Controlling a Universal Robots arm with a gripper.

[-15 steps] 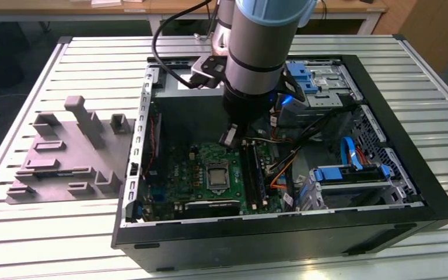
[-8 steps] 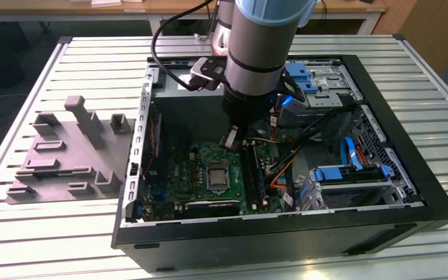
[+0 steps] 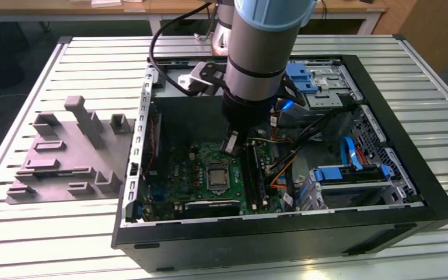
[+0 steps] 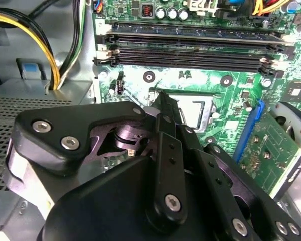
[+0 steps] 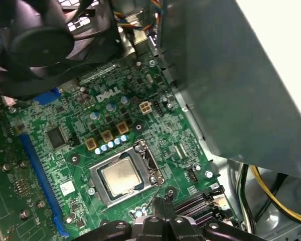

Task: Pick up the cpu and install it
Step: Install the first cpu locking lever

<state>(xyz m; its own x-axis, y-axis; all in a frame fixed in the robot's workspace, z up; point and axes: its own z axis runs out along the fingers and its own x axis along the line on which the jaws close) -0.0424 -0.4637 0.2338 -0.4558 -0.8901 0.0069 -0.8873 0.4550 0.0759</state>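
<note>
The cpu, a silvery square chip, lies flat inside the metal-framed socket of the green motherboard. In the exterior view it shows as a small grey square near the middle of the open computer case. My gripper hangs inside the case just above the board, a little beyond the socket. Its two black fingertips stand close together with nothing between them, just off one corner of the socket frame. In the second wrist view the fingers cover part of the socket.
Black memory slots run beside the socket. Yellow cables and a grey case wall lie close by, and a black fan sits beyond the board. Blue drive brackets fill the case's right in the exterior view. A grey plastic tray lies left of the case.
</note>
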